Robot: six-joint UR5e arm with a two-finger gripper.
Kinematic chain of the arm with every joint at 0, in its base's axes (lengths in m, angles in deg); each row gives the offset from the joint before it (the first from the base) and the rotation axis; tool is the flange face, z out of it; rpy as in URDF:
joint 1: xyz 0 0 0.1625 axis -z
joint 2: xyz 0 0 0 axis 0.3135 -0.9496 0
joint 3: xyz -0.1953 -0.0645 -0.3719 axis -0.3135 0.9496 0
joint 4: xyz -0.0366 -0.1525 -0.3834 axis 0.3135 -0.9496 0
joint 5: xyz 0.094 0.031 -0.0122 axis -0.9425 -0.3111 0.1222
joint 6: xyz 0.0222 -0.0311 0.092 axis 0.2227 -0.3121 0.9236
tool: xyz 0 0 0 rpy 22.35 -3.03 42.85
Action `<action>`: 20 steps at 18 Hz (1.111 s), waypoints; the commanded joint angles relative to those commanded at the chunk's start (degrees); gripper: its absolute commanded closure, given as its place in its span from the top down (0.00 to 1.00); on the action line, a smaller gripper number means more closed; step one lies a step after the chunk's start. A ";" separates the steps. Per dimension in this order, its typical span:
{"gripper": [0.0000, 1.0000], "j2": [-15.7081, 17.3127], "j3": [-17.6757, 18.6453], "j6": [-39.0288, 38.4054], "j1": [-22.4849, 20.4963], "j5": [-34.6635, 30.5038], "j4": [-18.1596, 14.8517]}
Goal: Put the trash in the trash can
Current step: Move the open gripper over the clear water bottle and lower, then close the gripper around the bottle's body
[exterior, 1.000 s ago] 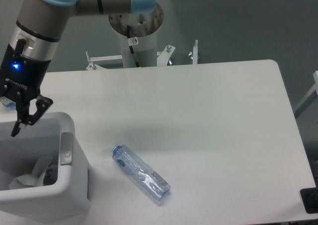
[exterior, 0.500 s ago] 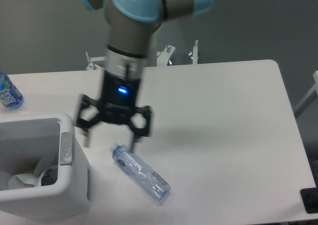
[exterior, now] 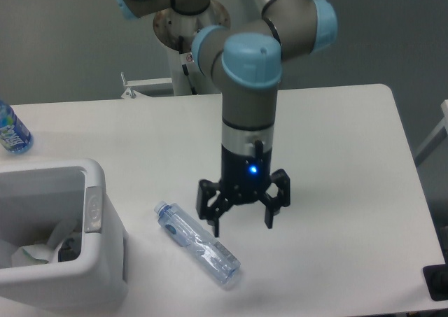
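Note:
The long clear bluish bottle (exterior: 198,244) lies on its side on the white table, cap toward the upper left. My gripper (exterior: 242,226) is open and empty, pointing down just above and to the right of the bottle's lower end, not touching it. The white trash can (exterior: 94,261) stands at the lower left, grey oval panel (exterior: 92,208) facing right. The crinkled clear wrapper with white label (exterior: 42,247) lies inside it.
A blue-labelled water bottle (exterior: 12,131) stands at the table's far left edge. The arm's base column (exterior: 190,44) rises behind the table's back edge. A dark object (exterior: 437,283) sits at the lower right corner.
My gripper has swept from above the trash can rightward across the table, past the bottle's cap, and now hangs open at the bottle's right. The bottle has not moved.

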 joint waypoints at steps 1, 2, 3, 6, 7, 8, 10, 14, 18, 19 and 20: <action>1.00 -0.35 0.09 0.00 0.09 -0.27 0.00; 1.00 -0.97 0.09 -0.09 0.26 -0.19 0.00; 1.00 -1.75 -0.52 -0.61 0.35 0.08 0.09; 1.00 -4.22 -1.40 -0.88 1.84 0.08 0.09; 1.00 -5.01 -1.75 -0.88 2.37 0.17 0.17; 1.00 -5.97 -2.19 -0.88 2.81 0.51 0.26; 1.00 -7.90 -3.07 -0.88 4.21 0.61 0.26; 1.00 -11.68 -5.45 -2.63 6.59 0.43 0.26; 1.00 -12.66 -5.36 -3.78 6.86 -1.32 0.09; 1.00 -12.57 -5.01 -3.78 6.86 -1.76 0.09; 1.00 -12.66 -5.01 -4.04 6.86 -2.03 0.09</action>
